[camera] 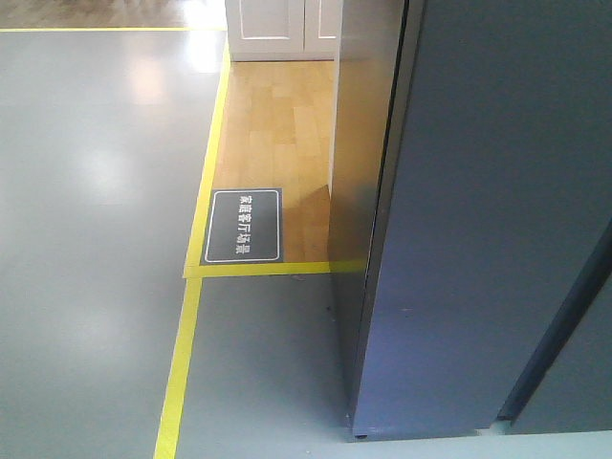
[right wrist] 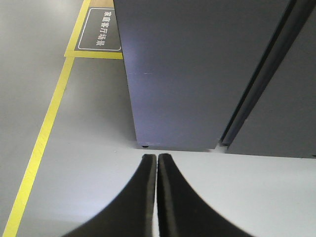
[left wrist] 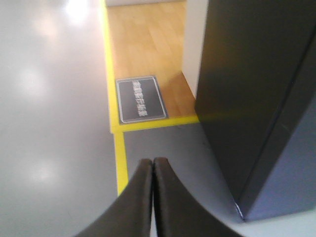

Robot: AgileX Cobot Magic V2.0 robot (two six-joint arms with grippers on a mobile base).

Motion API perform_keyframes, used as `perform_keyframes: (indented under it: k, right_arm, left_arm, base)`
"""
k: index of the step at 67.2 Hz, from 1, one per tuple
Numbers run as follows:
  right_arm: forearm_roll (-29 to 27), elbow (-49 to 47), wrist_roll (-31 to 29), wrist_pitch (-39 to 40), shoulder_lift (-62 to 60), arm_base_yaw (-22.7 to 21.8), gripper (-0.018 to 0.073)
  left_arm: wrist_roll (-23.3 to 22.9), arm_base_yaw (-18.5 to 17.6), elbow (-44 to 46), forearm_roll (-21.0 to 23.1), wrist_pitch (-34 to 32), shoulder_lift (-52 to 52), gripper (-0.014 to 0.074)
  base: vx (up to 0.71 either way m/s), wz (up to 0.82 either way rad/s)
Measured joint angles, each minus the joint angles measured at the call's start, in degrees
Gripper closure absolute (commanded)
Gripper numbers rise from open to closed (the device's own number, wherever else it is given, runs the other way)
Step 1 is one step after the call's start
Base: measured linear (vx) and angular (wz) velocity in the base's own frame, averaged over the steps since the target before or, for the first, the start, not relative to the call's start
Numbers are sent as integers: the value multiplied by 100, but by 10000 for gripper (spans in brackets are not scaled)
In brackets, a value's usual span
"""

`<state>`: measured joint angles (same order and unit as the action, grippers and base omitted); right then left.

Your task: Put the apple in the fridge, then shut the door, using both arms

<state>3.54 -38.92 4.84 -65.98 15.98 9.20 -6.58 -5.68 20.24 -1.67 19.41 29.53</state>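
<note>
The dark grey fridge (camera: 361, 172) fills the right of the front view, standing on the grey floor. Its door (camera: 478, 239) shows only its flat outer face, with a dark seam to a second panel (camera: 583, 382) on the right; no white interior shows. The apple is out of view. My left gripper (left wrist: 153, 160) is shut with nothing between its fingers, low over the floor to the left of the fridge (left wrist: 247, 74). My right gripper (right wrist: 157, 156) is also shut and empty, a short way in front of the door's (right wrist: 197, 74) bottom edge.
Yellow tape lines (camera: 177, 373) run along the grey floor left of the fridge. A dark floor sign (camera: 244, 226) with white characters lies on a wooden floor patch (camera: 277, 124). A white cabinet (camera: 282, 29) stands at the back.
</note>
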Motion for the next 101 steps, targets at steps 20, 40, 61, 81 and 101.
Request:
perform_keyframes:
  k: [20,40,61,81,101]
  right_arm:
    - [0,0,0,0,0,0,562]
    - [0,0,0,0,0,0,562]
    - [0,2,0,-1,0,0,562]
    - [0,2,0,-1,0,0,562]
    - [0,2,0,-14,0,0,562]
  left_arm:
    - [-29,629,-1537,5,-518,-2071,603]
    - [-29,634,-2158,5,-1103,-2963,603]
    - [-29,734,-2158,-6,-1394,-3020,603]
    - [87,734,-2158,-12,-1751,-3020,603]
    - [106,734,-2158,-21,-1774,-3020,603]
  base:
    - [0,0]
    - [0,0]
    - [0,0]
    - [0,0]
    - [0,0]
